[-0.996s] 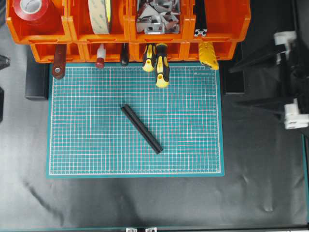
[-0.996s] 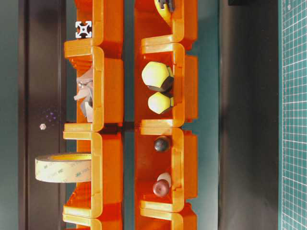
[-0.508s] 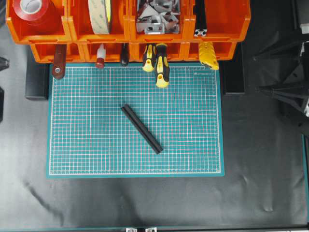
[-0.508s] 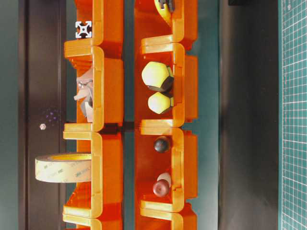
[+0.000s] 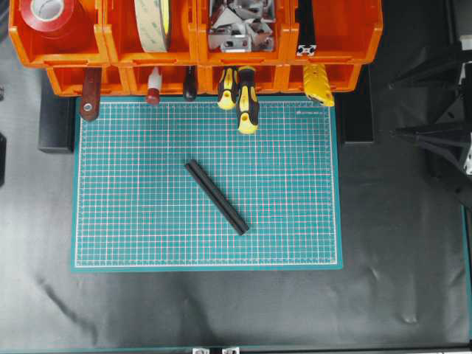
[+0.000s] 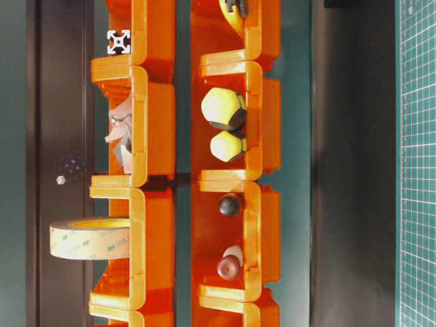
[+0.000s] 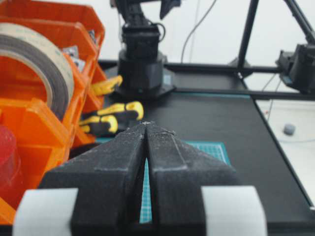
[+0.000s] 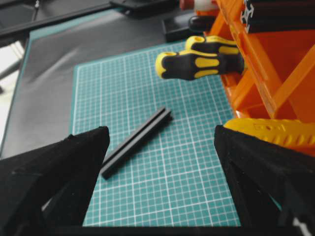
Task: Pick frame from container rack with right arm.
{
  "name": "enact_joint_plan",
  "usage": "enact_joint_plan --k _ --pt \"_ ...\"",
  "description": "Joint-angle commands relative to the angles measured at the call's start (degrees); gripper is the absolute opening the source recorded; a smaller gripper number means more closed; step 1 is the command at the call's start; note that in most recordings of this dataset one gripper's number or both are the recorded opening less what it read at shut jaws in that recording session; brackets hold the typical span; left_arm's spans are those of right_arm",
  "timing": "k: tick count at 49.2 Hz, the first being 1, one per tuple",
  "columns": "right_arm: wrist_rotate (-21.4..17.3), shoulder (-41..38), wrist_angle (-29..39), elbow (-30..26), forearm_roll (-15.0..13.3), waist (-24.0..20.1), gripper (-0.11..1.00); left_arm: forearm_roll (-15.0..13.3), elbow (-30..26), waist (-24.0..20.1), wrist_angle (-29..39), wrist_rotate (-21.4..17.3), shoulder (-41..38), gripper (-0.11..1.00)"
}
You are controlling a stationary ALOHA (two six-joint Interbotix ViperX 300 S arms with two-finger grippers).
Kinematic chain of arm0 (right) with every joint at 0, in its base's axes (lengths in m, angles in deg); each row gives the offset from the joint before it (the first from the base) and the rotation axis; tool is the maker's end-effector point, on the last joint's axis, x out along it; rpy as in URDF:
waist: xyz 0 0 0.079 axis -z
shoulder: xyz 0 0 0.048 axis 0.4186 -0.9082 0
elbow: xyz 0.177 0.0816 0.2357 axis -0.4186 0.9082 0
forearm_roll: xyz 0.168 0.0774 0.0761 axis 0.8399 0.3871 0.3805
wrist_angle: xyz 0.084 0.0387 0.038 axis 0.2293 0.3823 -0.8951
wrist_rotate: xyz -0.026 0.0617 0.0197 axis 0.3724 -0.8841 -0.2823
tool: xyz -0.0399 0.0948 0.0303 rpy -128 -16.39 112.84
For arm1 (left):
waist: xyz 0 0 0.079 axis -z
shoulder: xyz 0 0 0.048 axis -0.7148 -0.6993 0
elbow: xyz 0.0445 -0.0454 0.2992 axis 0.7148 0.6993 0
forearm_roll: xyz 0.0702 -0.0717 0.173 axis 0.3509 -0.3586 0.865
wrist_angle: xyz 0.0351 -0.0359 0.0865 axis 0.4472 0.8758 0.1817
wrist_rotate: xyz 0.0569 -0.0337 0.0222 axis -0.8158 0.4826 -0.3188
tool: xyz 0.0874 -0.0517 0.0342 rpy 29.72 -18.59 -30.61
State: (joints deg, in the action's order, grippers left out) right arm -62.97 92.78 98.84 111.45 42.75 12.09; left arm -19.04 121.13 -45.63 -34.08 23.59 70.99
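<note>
A black frame (image 5: 306, 28) lies in the top right bin of the orange container rack (image 5: 346, 46), with its silvery slotted end face forward; the end face also shows in the table-level view (image 6: 118, 41) and the right wrist view (image 8: 248, 12). A second black frame (image 5: 216, 197) lies slanted on the green mat (image 5: 133, 221), and it also shows in the right wrist view (image 8: 138, 141). My right gripper (image 5: 393, 108) is open and empty to the right of the mat, apart from the rack; its jaws stand wide apart in the right wrist view (image 8: 161, 135). My left gripper (image 7: 146, 124) is shut and empty beside the rack's left bins.
Yellow-and-black screwdrivers (image 5: 247, 99) and a yellow tool (image 5: 318, 82) stick out of the lower bins over the mat's far edge. The upper bins hold red tape (image 5: 48, 15), a tape roll (image 5: 153, 22) and metal brackets (image 5: 237, 26). Dark-handled tools (image 5: 90, 94) hang at the left.
The right arm has shifted toward the right edge of the overhead view; its white parts have left the picture. In the last half second it has barely moved. Frames and rack are unchanged.
</note>
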Motion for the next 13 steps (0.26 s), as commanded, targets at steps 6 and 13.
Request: enact_joint_plan --k 6,13 --pt "-0.1 1.9 0.6 0.3 0.0 0.3 0.83 0.2 -0.4 0.0 -0.2 0.2 -0.5 0.0" --pt "-0.1 3.4 0.6 0.9 0.0 0.4 0.83 0.2 -0.4 0.0 -0.2 0.2 -0.4 0.0"
